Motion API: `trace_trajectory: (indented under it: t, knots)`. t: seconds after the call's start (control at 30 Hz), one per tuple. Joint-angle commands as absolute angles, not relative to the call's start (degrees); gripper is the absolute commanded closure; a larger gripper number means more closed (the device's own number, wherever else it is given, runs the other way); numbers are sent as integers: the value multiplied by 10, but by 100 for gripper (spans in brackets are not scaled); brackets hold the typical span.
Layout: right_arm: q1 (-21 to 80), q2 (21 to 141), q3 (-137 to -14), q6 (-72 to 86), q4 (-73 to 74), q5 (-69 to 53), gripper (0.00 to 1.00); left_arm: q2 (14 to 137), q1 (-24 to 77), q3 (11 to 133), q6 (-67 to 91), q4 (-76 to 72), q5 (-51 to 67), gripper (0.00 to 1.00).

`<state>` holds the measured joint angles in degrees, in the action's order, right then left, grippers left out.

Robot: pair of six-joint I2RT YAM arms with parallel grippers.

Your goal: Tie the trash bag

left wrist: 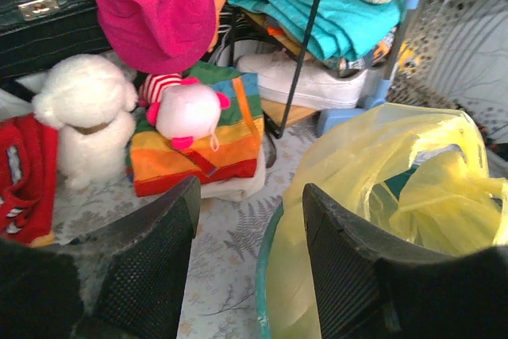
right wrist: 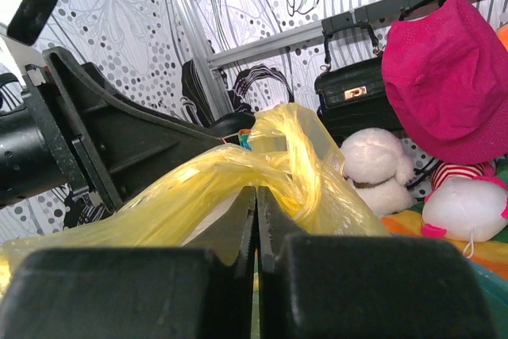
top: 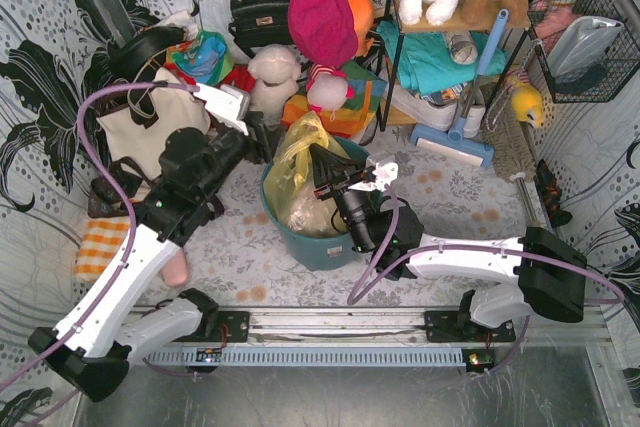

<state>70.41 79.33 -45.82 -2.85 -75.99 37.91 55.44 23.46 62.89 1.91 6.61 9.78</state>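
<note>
Our right tool [right wrist: 255, 196] is clamped on the trash bag [top: 290, 162] above the teal bin [top: 312, 252]. Our left tool [left wrist: 252, 200] stands apart, empty, just left of that bin.

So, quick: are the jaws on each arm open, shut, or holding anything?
Left gripper: open, empty, right beside the bag.
Right gripper: shut, apparently pinching the bag's twisted top.

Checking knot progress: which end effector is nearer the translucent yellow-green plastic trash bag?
Right. The right end effector is shut on the trash bag; the left end effector is open beside it.
</note>
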Motion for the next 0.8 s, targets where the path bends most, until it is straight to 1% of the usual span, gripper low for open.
trace_trajectory:
  t: [0.0,0.07,0.23,0.5,0.6,0.77]
  knots:
    - [701,767,-451,-19,-737,369,100,556,160,607,96,-32,327,36]
    - [701,762,-451,-13,-723,361,100,564,138,590,118,-71,391,36]
    - [701,746,-446,6,-687,339,100,595,117,580,149,-126,491,36]
    - [701,735,-449,26,-633,301,100,654,117,591,160,-160,535,37]
    - [701,735,-452,32,-622,293,100,667,116,592,169,-172,547,43]
    - [701,746,-460,40,-610,281,100,666,116,586,177,-180,551,63]
